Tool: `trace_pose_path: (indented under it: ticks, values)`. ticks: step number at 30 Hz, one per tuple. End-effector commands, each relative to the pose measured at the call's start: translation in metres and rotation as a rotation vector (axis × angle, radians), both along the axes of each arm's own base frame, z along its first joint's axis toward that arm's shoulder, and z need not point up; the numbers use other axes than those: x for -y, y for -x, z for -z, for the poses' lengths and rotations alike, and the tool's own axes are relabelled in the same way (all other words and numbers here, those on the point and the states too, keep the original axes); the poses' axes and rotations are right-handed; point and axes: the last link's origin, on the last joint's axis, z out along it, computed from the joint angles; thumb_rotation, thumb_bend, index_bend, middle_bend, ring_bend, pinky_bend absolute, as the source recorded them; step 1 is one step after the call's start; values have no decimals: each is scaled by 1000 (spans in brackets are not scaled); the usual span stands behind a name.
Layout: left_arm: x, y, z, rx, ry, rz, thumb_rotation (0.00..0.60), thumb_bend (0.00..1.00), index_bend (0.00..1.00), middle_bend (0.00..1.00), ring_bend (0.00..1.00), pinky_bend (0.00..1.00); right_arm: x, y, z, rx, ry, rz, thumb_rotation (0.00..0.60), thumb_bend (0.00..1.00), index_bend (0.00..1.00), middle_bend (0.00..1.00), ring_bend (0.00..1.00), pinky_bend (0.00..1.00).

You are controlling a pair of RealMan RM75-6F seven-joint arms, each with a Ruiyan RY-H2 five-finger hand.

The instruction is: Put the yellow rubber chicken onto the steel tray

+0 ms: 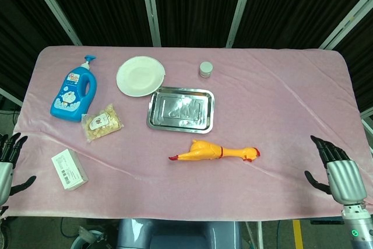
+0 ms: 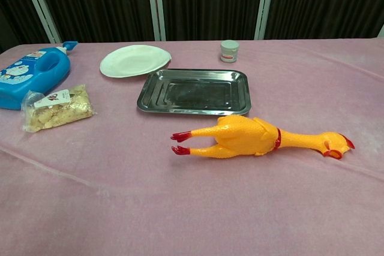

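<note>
The yellow rubber chicken (image 1: 214,151) (image 2: 252,136) lies on its side on the pink cloth, red feet to the left, head to the right. Just behind it sits the empty steel tray (image 1: 180,109) (image 2: 194,91). My right hand (image 1: 340,173) hovers open at the table's front right corner, well right of the chicken. At the front left edge my left hand (image 1: 6,164) shows only in part, fingers apart and holding nothing. Neither hand appears in the chest view.
A white plate (image 1: 140,76) and a small jar (image 1: 206,69) stand behind the tray. A blue detergent bottle (image 1: 73,93), a snack bag (image 1: 102,123) and a white box (image 1: 69,169) occupy the left side.
</note>
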Motion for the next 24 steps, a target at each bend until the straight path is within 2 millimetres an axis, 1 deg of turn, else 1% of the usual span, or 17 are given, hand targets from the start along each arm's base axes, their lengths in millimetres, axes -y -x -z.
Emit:
trace_pose_path:
  ticks: [1,6,8,11,18,24]
  values:
    - [0,0,0,1,2,-1,600,0,96,67,0,0,23,-15,7,23,-69,-53,600,310,141,213,230,320]
    - [-1,-1,-1,2,5,0,600,0,96,67,0,0,53,-28,20,48,-162,-62,600,310,196,251,262,356]
    - [-1,-1,-1,4,5,1,600,0,96,67,0,0,65,-30,27,46,-210,-47,600,310,212,260,267,363]
    - [0,0,-2,4,5,-7,600,0,96,67,0,0,78,-32,39,15,-273,-30,600,310,215,261,270,365]
    - [-1,1,-1,3,17,-19,600,0,95,66,0,0,99,-36,74,-23,-392,3,600,310,229,268,288,374]
    - [-2,1,-1,7,22,-27,600,0,95,65,0,0,116,-42,96,-46,-433,8,600,310,253,282,308,390]
